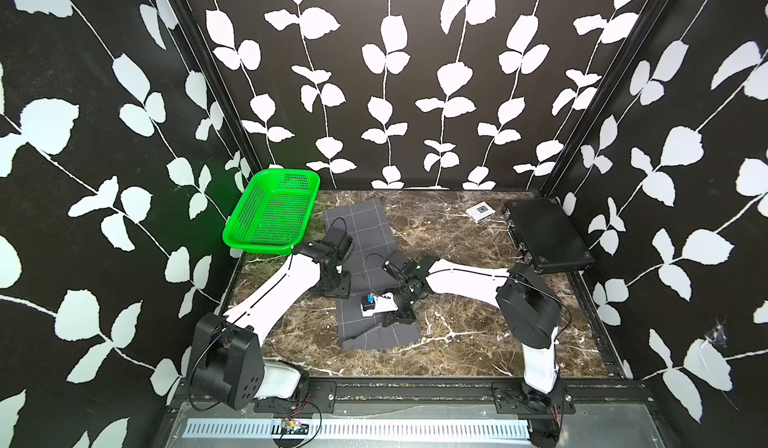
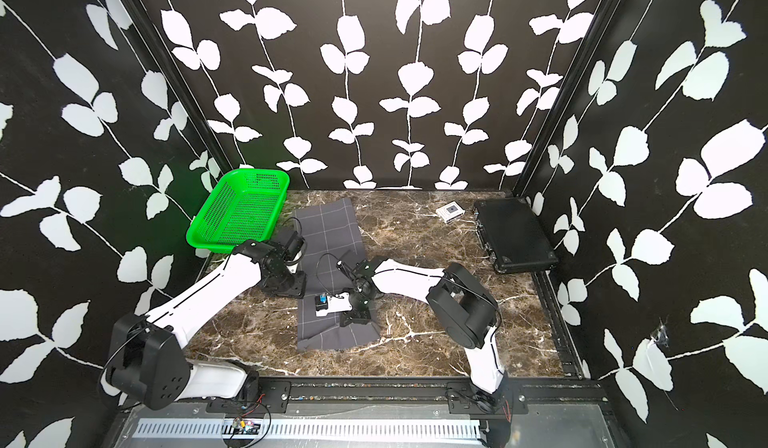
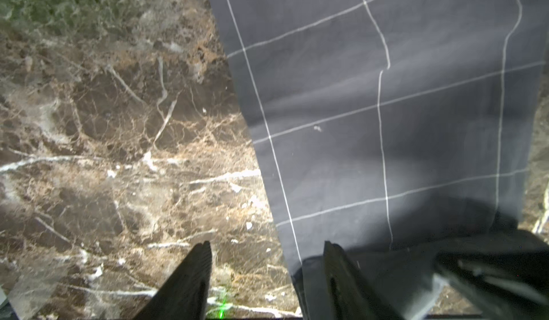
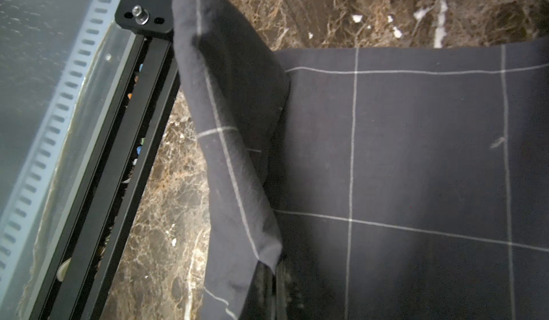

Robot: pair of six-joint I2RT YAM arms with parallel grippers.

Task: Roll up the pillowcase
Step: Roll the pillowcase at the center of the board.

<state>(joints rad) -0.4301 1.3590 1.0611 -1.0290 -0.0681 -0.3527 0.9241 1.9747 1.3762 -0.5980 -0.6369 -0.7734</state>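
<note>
The pillowcase (image 1: 365,229) (image 2: 332,233) is dark grey fabric with thin white grid lines, lying as a long strip from near the basket toward the front of the table. My left gripper (image 1: 334,290) (image 3: 267,244) is open at the strip's left edge, about halfway along. One finger (image 3: 193,274) is over bare marble and one (image 3: 338,274) over the fabric (image 3: 386,110). My right gripper (image 1: 399,319) (image 4: 273,274) is shut on the pillowcase's near end. From its jaws a flap (image 4: 225,125) stands up, folded over the flat part (image 4: 416,155).
A green mesh basket (image 1: 270,213) leans at the back left corner, close to the strip's far end. A rigid black case (image 1: 544,233) lies at the right wall, with a small white box (image 1: 480,212) beside it. A black rail (image 4: 118,125) edges the marble table (image 1: 457,258) in front.
</note>
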